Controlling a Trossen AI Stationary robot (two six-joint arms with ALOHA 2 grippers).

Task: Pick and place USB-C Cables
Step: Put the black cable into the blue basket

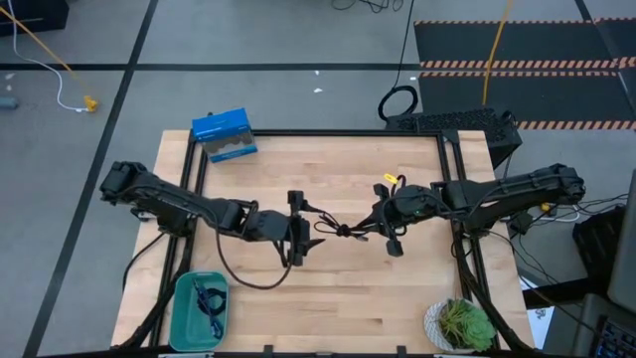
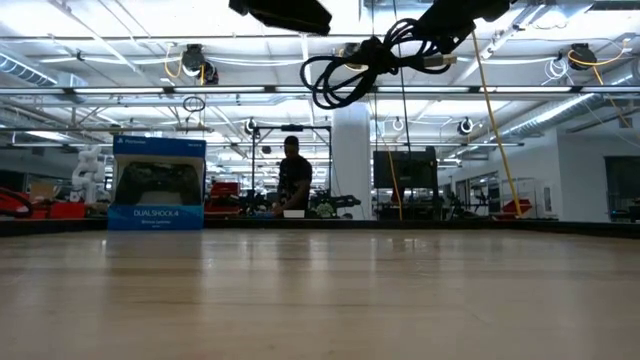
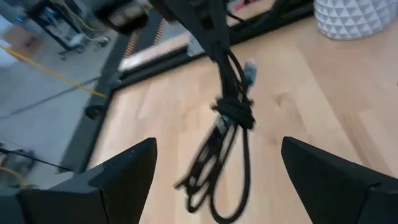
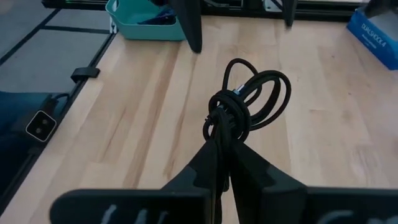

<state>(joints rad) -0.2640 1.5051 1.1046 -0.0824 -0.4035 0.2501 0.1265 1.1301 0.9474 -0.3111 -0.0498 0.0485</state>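
My right gripper [image 1: 366, 231] is shut on a black USB-C cable bundle [image 1: 340, 230] above the table's middle. In the low view the bundle [image 2: 350, 65] hangs well clear of the tabletop. My left gripper [image 1: 306, 231] is open and faces the bundle from the table's left. In the left wrist view, the bundle [image 3: 230, 124] hangs ahead of its two spread fingers without touching them. A blue-purple cable bundle [image 1: 209, 298] lies in the teal bin [image 1: 182, 316] at the near left corner. My right gripper pinches the black bundle between its two fingers [image 4: 249, 168] at the bound end of the coil [image 4: 219, 127], coming slanted downward from the table's right. The loops [image 4: 261, 93] stick out past the fingertips toward the left gripper. The bundle is lifted clear of the table.
A blue DualShock 4 box [image 1: 225, 135] stands at the far left of the table. A potted plant in a white pot [image 1: 460, 324] sits at the near right corner. A small yellow item [image 1: 391, 181] lies beside the right arm. Bare wood lies below both grippers.
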